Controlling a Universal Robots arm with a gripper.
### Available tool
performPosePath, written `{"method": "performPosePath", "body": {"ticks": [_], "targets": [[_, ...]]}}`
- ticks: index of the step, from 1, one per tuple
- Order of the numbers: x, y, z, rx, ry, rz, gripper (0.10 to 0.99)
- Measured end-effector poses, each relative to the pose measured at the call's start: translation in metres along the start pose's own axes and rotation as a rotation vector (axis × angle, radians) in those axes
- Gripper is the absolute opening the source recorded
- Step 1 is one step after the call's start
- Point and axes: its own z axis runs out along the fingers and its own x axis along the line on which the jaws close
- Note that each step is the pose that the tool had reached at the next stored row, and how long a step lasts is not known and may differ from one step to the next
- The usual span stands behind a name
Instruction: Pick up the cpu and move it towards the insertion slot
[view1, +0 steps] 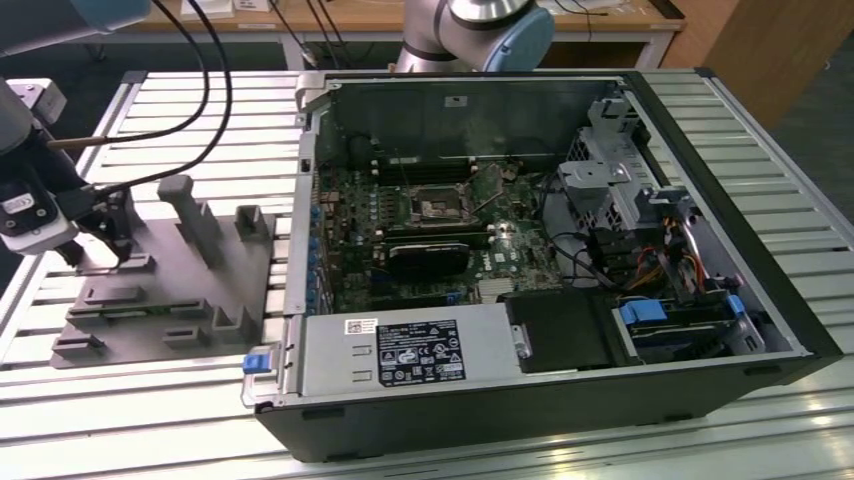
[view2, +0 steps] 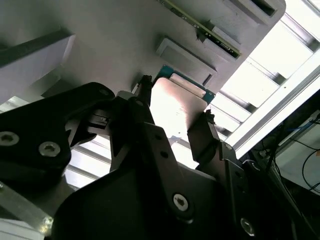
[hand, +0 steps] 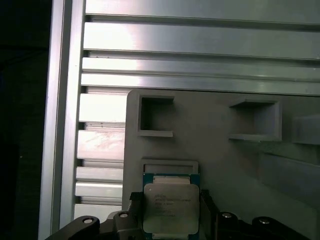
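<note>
end effector (view2: 172, 112): seems closed on two opposite edges of the cpu (hand: 171, 207).
care: hold it level, grip light, clear of the fixture plate (hand: 225, 165).
insertion slot (view1: 438, 208): well apart.

Slatted aluminium table (view1: 747, 120) forms the work surface, glare on its near slats. Beyond its far edge stand a wooden-topped bench (view1: 360, 15) and a wooden cabinet (view1: 781, 45); dark floor (view1: 830, 150) alongside.
</note>
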Motion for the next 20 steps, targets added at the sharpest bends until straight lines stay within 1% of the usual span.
{"method": "performPosePath", "body": {"ticks": [4,20], "targets": [[0.0,0.0002,-0.0034,0.0,0.0,0.0,0.541],[0.0,0.0005,-0.0113,0.0,0.0001,0.0,0.541]]}}
